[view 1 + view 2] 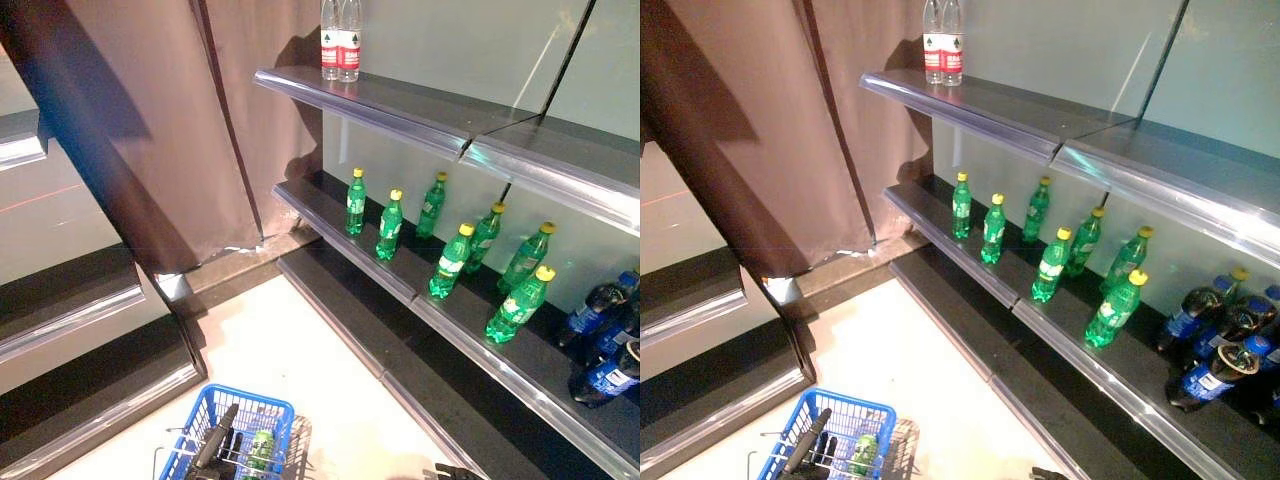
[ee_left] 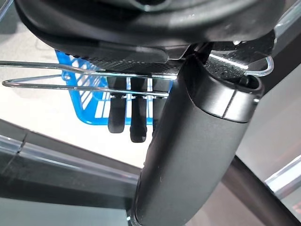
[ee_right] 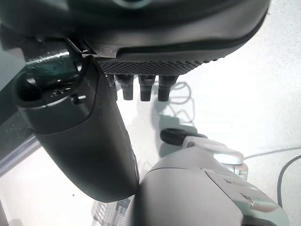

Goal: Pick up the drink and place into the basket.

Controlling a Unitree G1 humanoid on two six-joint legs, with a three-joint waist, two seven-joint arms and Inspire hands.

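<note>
Shelf (image 1: 420, 290) rows of green bottles (image 1: 390, 225) stand untouched, while my left hand (image 2: 131, 113) curls round the blue basket's (image 1: 215, 405) wire handle, one green drink (image 1: 260, 450) already inside, my right hand (image 3: 141, 87) empty, fingers relaxed.

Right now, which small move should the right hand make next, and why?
Probably raise the right hand toward the nearest green bottle on the middle shelf. It hangs low and empty, while the left hand holds the blue basket by its wire handle, one green bottle lying inside.
</note>
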